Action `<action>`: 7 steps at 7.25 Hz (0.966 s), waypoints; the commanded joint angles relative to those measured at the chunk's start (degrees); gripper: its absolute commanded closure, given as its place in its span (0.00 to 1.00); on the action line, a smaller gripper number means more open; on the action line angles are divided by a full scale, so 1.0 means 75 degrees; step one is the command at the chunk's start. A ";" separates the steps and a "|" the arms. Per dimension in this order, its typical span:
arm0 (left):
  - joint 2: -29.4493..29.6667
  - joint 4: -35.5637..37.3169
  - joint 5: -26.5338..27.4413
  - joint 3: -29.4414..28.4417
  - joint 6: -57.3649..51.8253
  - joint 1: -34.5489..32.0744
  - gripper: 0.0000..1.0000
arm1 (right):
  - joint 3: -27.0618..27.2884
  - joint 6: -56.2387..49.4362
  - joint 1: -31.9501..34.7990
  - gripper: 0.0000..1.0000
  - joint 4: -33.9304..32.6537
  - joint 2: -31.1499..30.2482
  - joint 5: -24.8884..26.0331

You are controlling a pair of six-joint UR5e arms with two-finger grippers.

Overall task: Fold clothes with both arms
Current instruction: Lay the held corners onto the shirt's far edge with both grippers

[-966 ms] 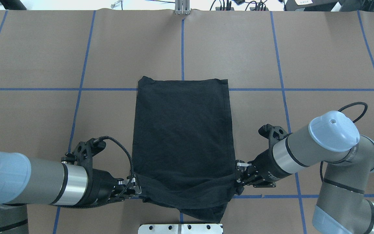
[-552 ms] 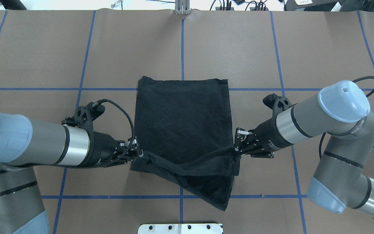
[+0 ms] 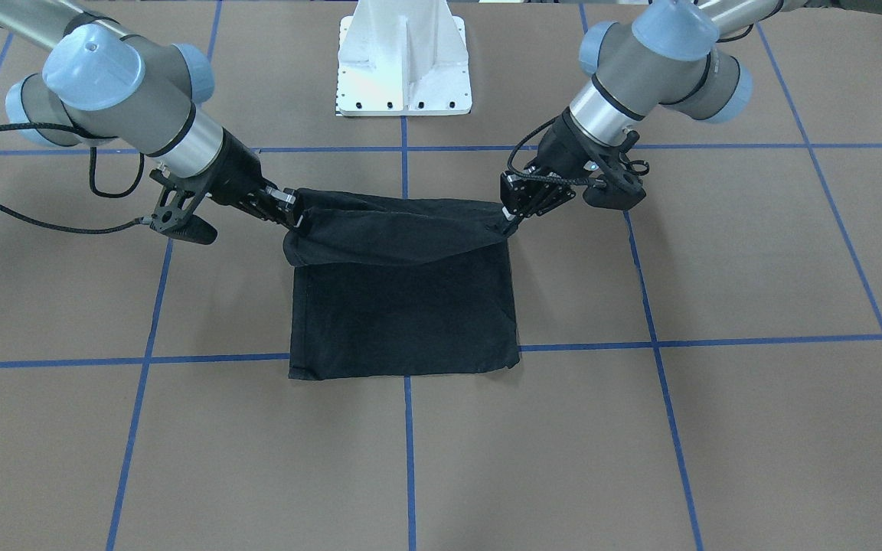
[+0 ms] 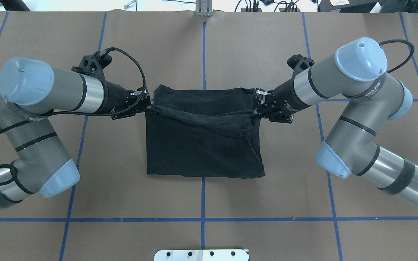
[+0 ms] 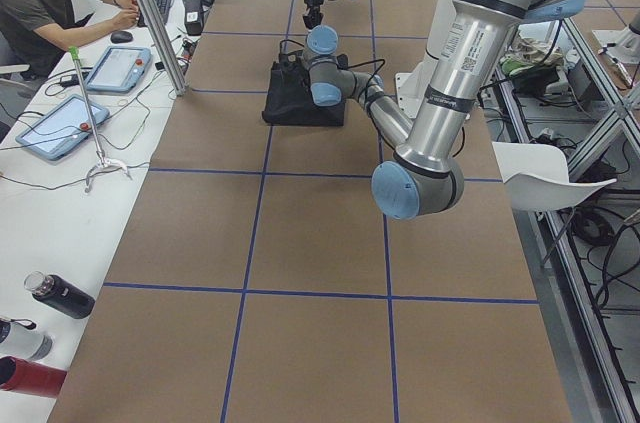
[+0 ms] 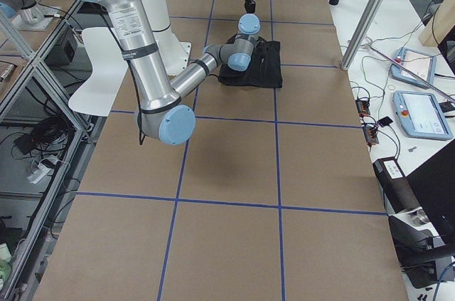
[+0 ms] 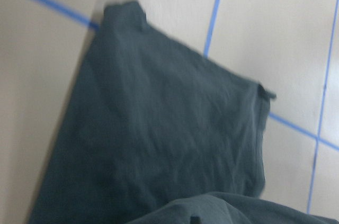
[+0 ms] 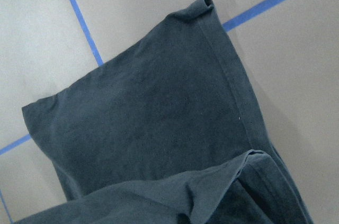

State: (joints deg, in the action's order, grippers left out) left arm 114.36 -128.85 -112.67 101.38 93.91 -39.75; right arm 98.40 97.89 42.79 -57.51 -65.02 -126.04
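Holding the black T-shirt (image 4: 201,156) by two corners of one edge, I have my left gripper (image 4: 148,106) clamped on one corner and my right gripper (image 4: 254,107) clamped on the other. The cloth sags between them above the bench (image 4: 267,47). The shirt lies near the middle of the bench, midway between its left and right ends, as a narrow rectangle with only plain black showing.

By my reckoning the half-fold is nearly over. The lifted edge hangs well above the shirt, still short of its far edge, and it is neither laid down nor released. Lowering, matching the corners and letting go remain.

My fingertips are buried in cloth, so I cannot judge how deep the bite is. Sleeves and print are out of sight. Both wrist cameras show fabric and some of the bench, the left one blurred.
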 commanded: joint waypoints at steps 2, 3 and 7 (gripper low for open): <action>0.0372 -0.1252 -0.0012 -0.1432 -0.0076 -0.0102 1.00 | -0.0931 -0.0103 0.0119 1.00 0.0016 0.0524 0.0457; 0.0420 -0.1254 -0.0001 -0.1470 -0.0065 -0.0114 1.00 | -0.1095 -0.0103 0.0131 1.00 0.0016 0.0675 0.0505; 0.0607 -0.1254 -0.0024 -0.1447 -0.0053 -0.0406 1.00 | -0.1226 -0.0091 0.0540 1.00 0.0004 0.0923 0.0482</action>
State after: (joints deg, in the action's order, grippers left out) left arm 118.53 -138.24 -112.82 90.50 93.57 -42.18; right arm 89.27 97.24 45.93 -57.45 -58.46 -122.40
